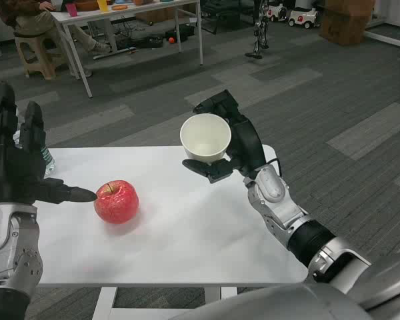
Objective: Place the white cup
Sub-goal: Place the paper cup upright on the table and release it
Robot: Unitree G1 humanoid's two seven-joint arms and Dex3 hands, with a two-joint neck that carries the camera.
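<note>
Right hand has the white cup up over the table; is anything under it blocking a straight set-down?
Nothing visible does. The right hand holds the white paper cup over bare white table. The red apple lies well to the side, near the left hand.

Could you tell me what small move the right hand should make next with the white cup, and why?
Probably lower it straight down. The right hand holds the white cup upright above the far right part of the white table, where bare surface lies beneath it. The red apple and the open left hand are well off to the left.
</note>
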